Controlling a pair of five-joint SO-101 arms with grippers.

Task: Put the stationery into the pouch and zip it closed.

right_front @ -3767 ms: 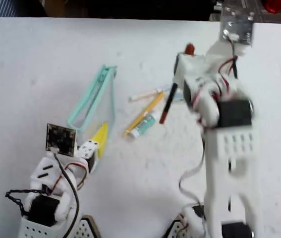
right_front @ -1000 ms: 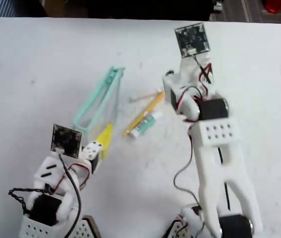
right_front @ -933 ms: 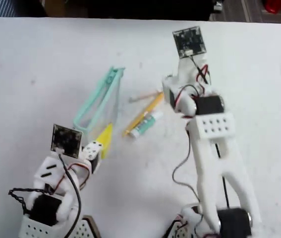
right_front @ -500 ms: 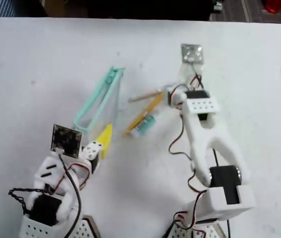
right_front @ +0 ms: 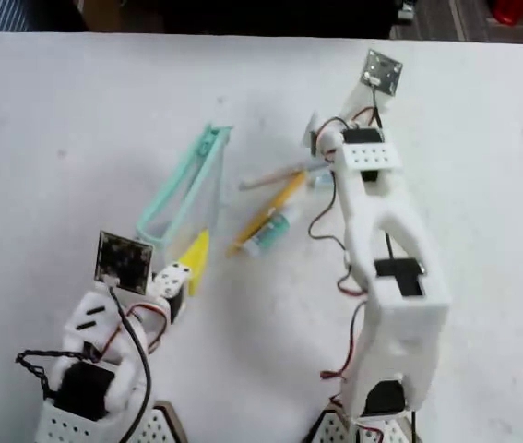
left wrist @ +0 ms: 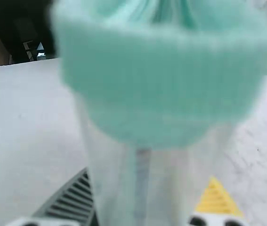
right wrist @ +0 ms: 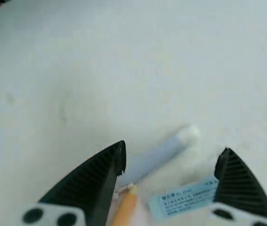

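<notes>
**Right wrist view: right gripper (right wrist: 173, 150) spread over a grey-blue pen (right wrist: 161, 151)**

The black jaws stand wide apart and hold nothing. The pen lies on the white table (right wrist: 100, 56) between them, its pale capped end pointing away from the camera. Just beside it are the tip of an orange pencil (right wrist: 126, 207) and a blue-labelled tube (right wrist: 182, 201). This straddling stance looks chosen so that closing the jaws catches the pen alone. The neighbours lie close enough that one could be dragged along.

In the high view the right arm stretches over the far end of the stationery cluster. The pencil and tube lie aslant on the table near the pouch (right_front: 180, 189), between the two arms.

The pouch stands on edge, with clear walls and its teal-rimmed mouth upward. The left gripper (left wrist: 147, 188) pinches its near end. The left wrist view shows the teal end and clear wall caught between the fingers. That grip seems meant to prop the pouch upright and keep it from sliding, so items can be dropped in from above. I cannot tell whether anything already lies inside. The zip has yet to be drawn shut.
</notes>
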